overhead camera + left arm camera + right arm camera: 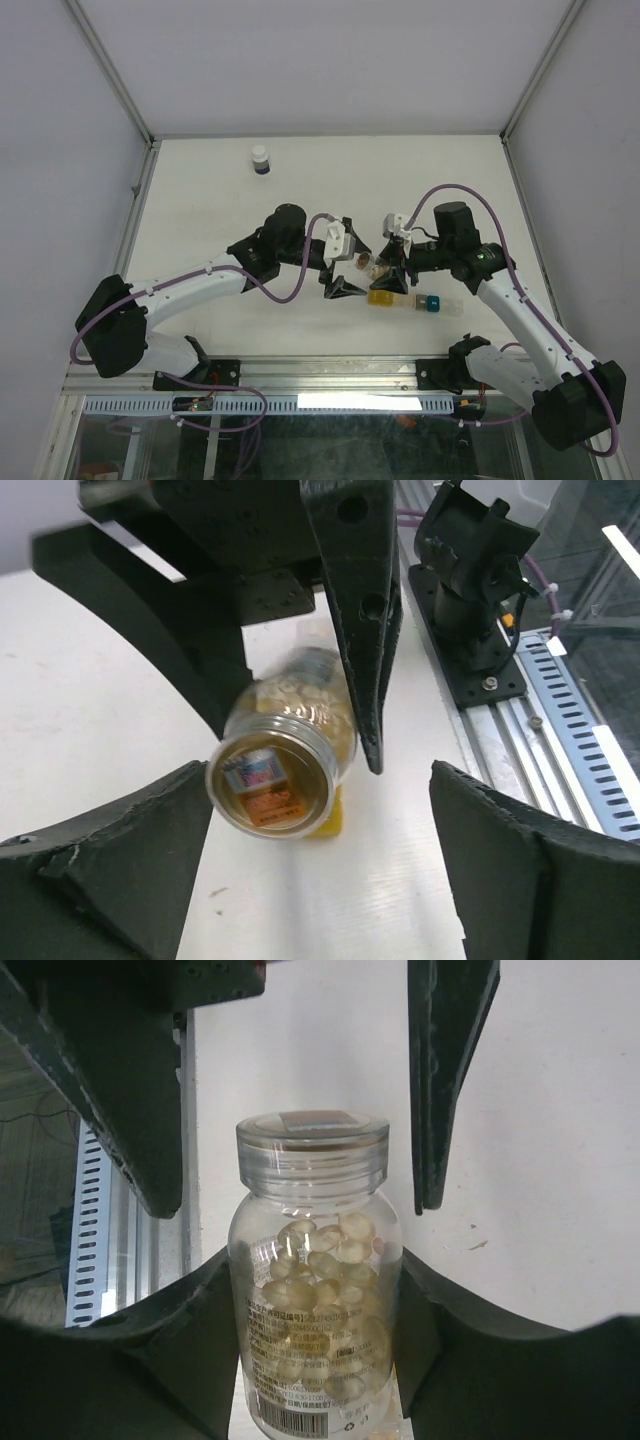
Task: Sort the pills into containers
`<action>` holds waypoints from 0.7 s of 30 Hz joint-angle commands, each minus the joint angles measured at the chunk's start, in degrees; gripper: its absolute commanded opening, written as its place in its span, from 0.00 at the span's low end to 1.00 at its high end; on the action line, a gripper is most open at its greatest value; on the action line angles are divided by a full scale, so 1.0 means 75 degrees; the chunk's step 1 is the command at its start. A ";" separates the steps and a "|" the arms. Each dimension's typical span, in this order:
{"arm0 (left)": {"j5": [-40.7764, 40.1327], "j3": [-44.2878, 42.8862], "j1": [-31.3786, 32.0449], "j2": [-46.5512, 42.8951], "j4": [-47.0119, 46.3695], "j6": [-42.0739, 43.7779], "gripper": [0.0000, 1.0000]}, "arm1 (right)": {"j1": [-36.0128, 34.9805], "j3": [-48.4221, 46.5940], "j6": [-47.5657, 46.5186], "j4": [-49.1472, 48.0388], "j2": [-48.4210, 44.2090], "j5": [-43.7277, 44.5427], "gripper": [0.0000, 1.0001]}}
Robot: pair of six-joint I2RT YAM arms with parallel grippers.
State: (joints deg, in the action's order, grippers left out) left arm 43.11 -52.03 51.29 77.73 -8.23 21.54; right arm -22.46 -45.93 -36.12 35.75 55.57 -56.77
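1. Because the pale orange-tan pills [322, 1260] are sealed inside it, the right gripper [315, 1260] is clamping the small clear orange-tinted plastic vial [312, 1340] by its body and presenting the clear round lid [312, 1145] to the other arm.
2. Facing it, the left gripper [318, 780] is standing released, one finger near the lid's rim and the other well apart. I judge it is lining up to twist the lid off.
3. All the pills I can see are sitting in the vial. Whether any are lying in the compartments, I cannot tell.
4. The strip of joined square plastic compartments [405, 300], coloured yellow, clear, teal and clear, is lying on the white table [200, 200] just beside the vial, likely so that pills can be tipped straight in.
5. Both arms are reaching inward from their bases, their wrists angling toward each other over the middle of the table.
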 commanded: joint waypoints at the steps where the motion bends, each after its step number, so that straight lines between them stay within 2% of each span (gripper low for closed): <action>1: 0.0070 0.0091 -0.0057 -0.0093 -0.1003 -0.0335 0.98 | 0.0048 -0.0227 0.0105 -0.0724 -0.0074 -0.0063 0.00; 4: -0.0478 0.0621 -0.0136 -0.0605 -0.1830 -0.0924 0.99 | 0.0050 -0.0228 0.0105 -0.0729 -0.0075 -0.0071 0.00; 12: -0.2124 0.1569 -0.0170 -0.1627 -0.2298 -0.2614 0.99 | 0.0050 -0.0226 0.0106 -0.0723 -0.0082 -0.0075 0.00; 17: -0.2713 0.1655 -0.0179 -0.2163 -0.2137 -0.4610 0.99 | 0.0052 -0.0227 0.0105 -0.0724 -0.0063 -0.0071 0.00; 21: -0.3142 0.1153 -0.0165 -0.2112 -0.1564 -0.6143 0.95 | 0.0046 -0.0224 0.0105 -0.0723 -0.0038 -0.0077 0.00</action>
State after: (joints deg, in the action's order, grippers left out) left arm 24.84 -39.40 50.52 62.85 -21.04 -9.91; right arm -22.31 -45.93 -35.86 32.84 55.57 -56.42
